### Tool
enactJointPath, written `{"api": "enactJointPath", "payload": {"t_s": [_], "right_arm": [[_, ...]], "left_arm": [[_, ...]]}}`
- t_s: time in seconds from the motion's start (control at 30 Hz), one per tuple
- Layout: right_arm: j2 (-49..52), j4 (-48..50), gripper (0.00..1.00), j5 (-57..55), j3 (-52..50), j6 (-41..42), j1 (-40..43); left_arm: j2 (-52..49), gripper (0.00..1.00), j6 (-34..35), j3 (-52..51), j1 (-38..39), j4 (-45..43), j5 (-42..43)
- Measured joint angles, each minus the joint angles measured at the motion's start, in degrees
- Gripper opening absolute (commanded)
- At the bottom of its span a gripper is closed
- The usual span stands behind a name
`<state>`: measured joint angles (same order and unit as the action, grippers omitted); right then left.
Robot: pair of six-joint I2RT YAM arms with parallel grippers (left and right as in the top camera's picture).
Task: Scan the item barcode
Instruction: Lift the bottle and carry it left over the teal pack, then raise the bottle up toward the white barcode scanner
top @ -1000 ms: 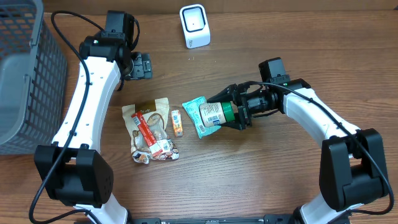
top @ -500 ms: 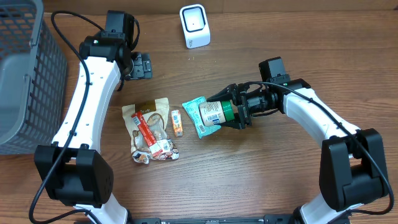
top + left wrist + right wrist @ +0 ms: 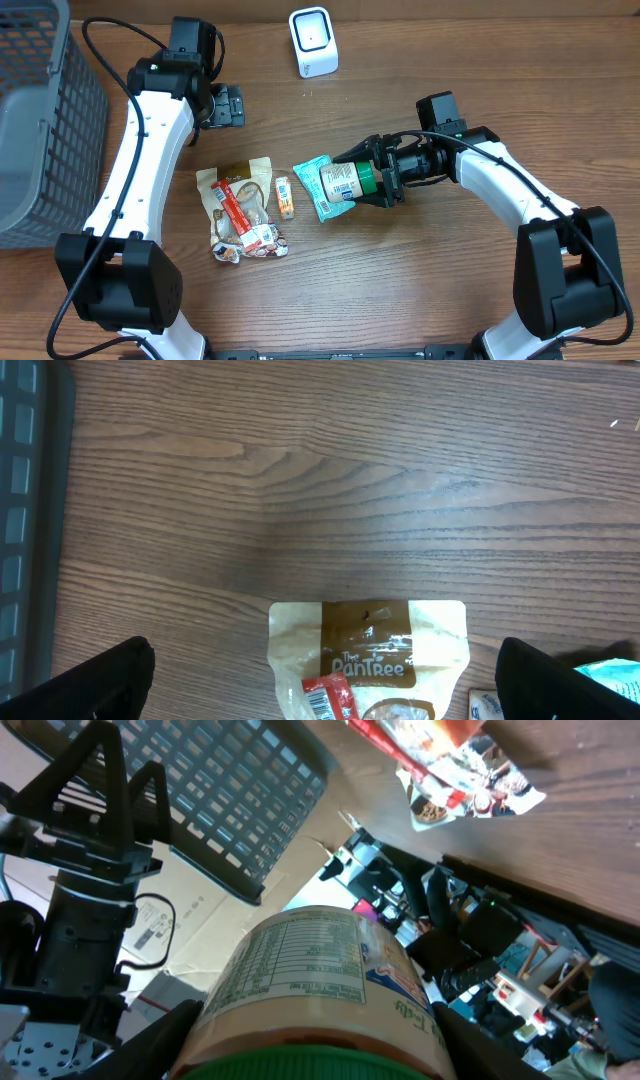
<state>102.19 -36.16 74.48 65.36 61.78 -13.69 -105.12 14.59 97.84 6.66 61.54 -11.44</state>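
Overhead: R arm reaches leftward, right gripper (image 3: 352,182) clamped on green-lid jar (image 3: 338,185), jar lying sideways over teal packet (image 3: 312,178) mid-table. Left gripper (image 3: 228,106) jaws wide, empty. Nothing moved vs prior frames.

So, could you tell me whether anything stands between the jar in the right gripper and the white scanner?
Nothing visible does: only bare table lies between the jar, held in the right gripper, and the scanner.
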Motion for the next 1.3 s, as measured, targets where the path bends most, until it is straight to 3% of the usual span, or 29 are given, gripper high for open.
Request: {"api": "enactJointPath", "payload": {"t_s": [0.57,0.63,0.9,1.1,1.3], "right_arm": [[0.0,0.46,0.12,-29.64,0.0,-8.15,0.0],[0.0,1.44,0.04,-32.61,0.0,-8.66,0.0],[0.26,6.03,0.04,-32.24,1.44,-14.14,0.55],[1.05,-2.69,0.04,-31.56,12.79,-16.96,0.09],[1.22,-18.73,0.04,-37.57,34.93,-21.35,-3.43]], "left_arm": [[0.0,1.0,0.0,0.0,0.0,-0.02,0.0],[0.0,1.0,0.0,0.0,0.0,-0.02,0.0],[0.0,1.0,0.0,0.0,0.0,-0.02,0.0],[0.0,1.0,0.0,0.0,0.0,-0.02,0.0],[0.0,1.0,0.0,0.0,0.0,-0.02,0.0]]}}
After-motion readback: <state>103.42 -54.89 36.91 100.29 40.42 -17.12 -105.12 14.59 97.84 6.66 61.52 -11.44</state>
